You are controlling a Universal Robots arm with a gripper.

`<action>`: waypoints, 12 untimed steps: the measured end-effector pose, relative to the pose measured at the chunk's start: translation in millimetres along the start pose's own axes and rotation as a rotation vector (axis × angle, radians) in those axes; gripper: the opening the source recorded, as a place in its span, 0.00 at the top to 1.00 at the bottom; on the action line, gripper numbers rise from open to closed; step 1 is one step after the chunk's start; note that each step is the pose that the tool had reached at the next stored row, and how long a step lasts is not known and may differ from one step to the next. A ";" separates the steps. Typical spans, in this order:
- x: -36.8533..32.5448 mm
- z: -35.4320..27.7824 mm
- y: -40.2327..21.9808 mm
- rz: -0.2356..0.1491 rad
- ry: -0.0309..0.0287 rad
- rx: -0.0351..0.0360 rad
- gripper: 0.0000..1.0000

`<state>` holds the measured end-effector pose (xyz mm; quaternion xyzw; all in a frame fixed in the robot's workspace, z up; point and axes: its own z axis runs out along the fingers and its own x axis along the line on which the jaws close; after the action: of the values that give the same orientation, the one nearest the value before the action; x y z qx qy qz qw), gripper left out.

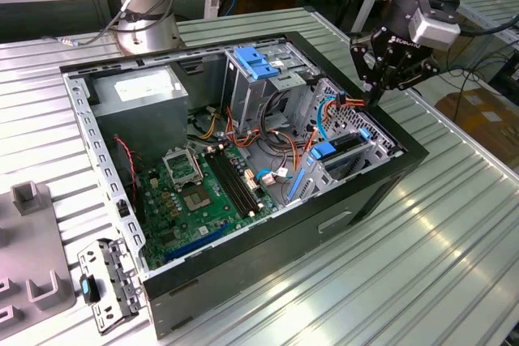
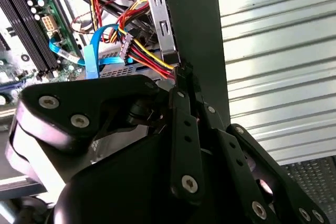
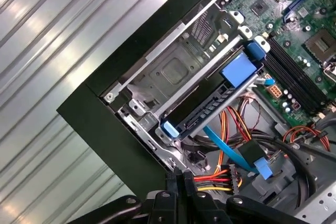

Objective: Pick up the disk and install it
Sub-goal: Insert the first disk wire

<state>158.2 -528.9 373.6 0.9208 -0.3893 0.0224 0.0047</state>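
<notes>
Observe the open computer case [image 1: 268, 249] on the ribbed table [image 1: 454, 224]. In its drive cage [image 3: 173, 72], at the exterior view's right end, the disk [image 3: 210, 104] lies flat in its slot with its blue carrier tabs at the cage mouth. You may judge the pick-up done and the insertion largely complete, though full seating cannot be confirmed. Note that the gripper [image 1: 375, 96] hangs over the case wall just beside the cage, near the disk but clear of it, its fingers [image 3: 178, 184] closed on the power cable's connector.
</notes>
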 end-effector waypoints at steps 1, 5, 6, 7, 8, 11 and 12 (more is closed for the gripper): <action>0.0 0.0 0.0 0.015 0.0001 -0.0007 0.84; -1.0 0.1 0.8 0.116 0.0011 -0.0053 0.84; -3.4 0.0 3.5 0.115 0.0010 -0.0053 0.84; -5.6 -0.1 5.7 0.115 0.0011 -0.0053 0.84; -6.3 -0.1 6.5 0.116 0.0011 -0.0054 0.84; -6.4 0.3 6.6 0.179 0.0016 -0.0082 0.84; -6.4 0.3 6.6 0.196 0.0018 -0.0090 0.84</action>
<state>149.0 -529.0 372.9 0.8783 -0.4776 0.0218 0.0070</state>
